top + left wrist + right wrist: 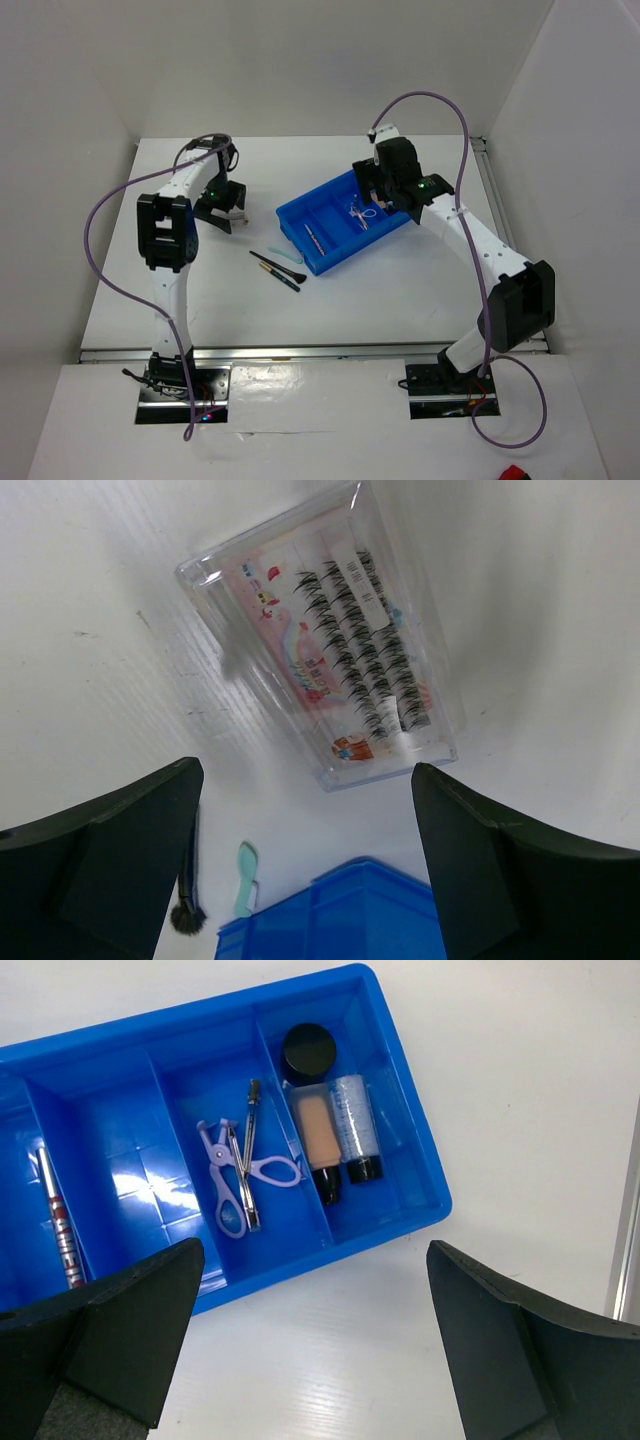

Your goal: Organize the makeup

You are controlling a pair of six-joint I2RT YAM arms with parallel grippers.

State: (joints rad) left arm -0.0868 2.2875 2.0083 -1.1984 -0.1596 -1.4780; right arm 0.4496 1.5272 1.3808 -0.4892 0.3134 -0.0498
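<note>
The left wrist view shows a clear eyelash case [330, 640] lying flat on the white table, just ahead of my open, empty left gripper [305, 772]. A black brush tip [187, 916] and a mint applicator [245, 875] lie beside the blue tray's corner [350, 910]. My right gripper [315, 1250] is open and empty above the blue tray's [120, 1130] near rim. In the tray lie a black round jar [309, 1052], a beige tube [315, 1140], a clear bottle [355, 1125], a purple curler [232, 1175], tweezers [250, 1150] and a pink stick [60, 1225].
From above, the blue tray [300, 215] sits mid-table, angled. Two black brushes [275, 268] and the mint applicator [287, 256] lie at its left front. My left gripper [222, 208] hangs left of the tray and my right gripper [372, 195] over it. White walls enclose the table.
</note>
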